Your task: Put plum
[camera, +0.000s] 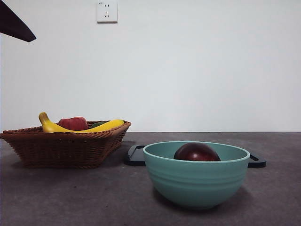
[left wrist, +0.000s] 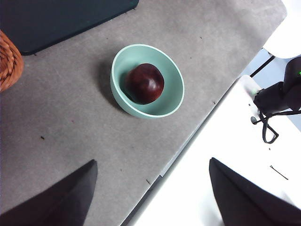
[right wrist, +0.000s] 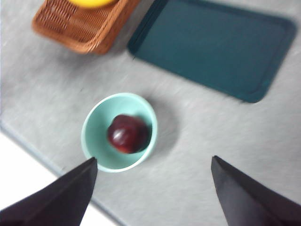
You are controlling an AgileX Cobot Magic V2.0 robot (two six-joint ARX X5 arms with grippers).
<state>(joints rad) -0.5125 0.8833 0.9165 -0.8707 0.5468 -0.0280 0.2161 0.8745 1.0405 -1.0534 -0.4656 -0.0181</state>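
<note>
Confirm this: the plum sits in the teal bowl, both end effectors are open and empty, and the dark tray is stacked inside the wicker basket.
Wrong on the tray. The dark tray lies flat on the table beside the wicker basket, as the right wrist view shows. The rest holds: the plum sits in the teal bowl, and the left end effector and right end effector are open and empty.

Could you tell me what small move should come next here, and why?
Probably lowering the right gripper to grasp the plum and lift it out: the plum lies in the green bowl, and the left gripper and right gripper hang high above the table, jaws open and empty.
</note>
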